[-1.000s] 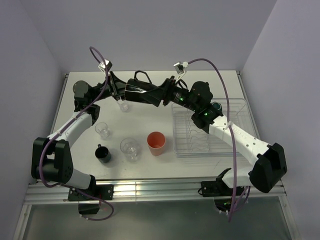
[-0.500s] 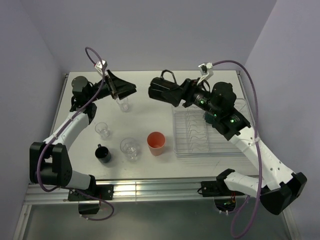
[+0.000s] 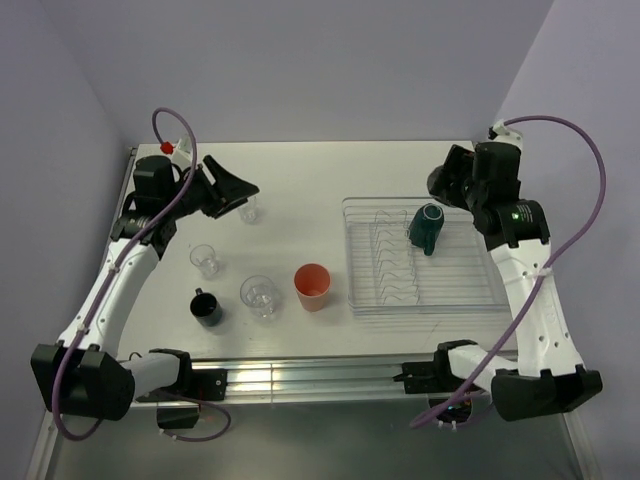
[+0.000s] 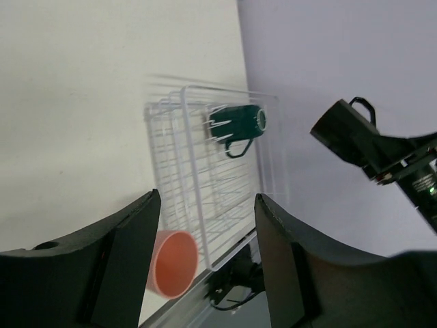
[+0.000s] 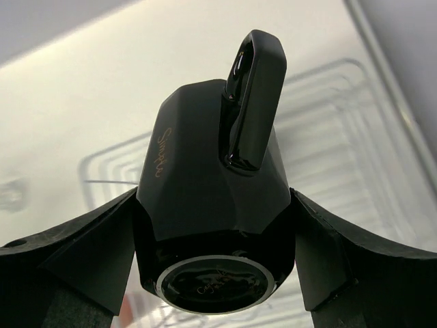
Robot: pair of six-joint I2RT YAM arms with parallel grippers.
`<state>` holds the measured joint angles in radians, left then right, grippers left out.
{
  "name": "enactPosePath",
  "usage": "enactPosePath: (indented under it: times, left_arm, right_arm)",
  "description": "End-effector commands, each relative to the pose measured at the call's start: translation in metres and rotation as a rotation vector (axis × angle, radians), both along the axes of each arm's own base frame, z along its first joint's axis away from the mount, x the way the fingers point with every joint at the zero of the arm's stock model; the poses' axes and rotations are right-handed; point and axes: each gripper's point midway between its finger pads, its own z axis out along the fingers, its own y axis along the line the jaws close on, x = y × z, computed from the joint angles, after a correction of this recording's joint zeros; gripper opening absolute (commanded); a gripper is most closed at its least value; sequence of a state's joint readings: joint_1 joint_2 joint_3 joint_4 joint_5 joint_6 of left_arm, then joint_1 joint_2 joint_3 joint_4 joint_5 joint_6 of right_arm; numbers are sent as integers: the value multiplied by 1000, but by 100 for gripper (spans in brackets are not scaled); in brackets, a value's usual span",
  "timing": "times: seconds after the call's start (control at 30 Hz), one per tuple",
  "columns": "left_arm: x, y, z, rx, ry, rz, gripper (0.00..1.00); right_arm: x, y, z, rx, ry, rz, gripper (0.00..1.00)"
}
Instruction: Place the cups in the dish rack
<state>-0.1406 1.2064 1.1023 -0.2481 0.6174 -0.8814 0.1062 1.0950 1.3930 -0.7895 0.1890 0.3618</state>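
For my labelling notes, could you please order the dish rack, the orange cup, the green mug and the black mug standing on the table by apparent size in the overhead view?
1. Dish rack, clearly largest.
2. Orange cup and green mug: look alike, so unranked.
3. Black mug on the table, somewhat smaller.

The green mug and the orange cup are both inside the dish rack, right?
Not quite. Only the green mug is inside the dish rack. The orange cup stands on the table, just outside the rack's left side. The top external view shows this.
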Motion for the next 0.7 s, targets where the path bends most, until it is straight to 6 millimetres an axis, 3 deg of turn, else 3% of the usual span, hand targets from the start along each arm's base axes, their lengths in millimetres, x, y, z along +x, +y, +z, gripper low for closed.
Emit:
enactPosePath:
  times: [0.0, 0.27, 0.37, 0.67]
  left_arm:
    - [-20, 10, -25, 139, 19, 14, 63]
    - [-35, 16, -45, 206, 34, -2, 64]
    - [-33, 16, -50, 225, 38, -16, 65]
    - [-25, 11, -67, 242, 81, -57, 64]
  right_arm:
    - [-1, -43, -10, -104, 81, -147, 0]
    - [-2, -77, -42, -147, 223, -248, 0]
    - [-2, -80, -52, -137, 252, -250, 0]
    - [13, -91, -112, -115, 425, -265, 0]
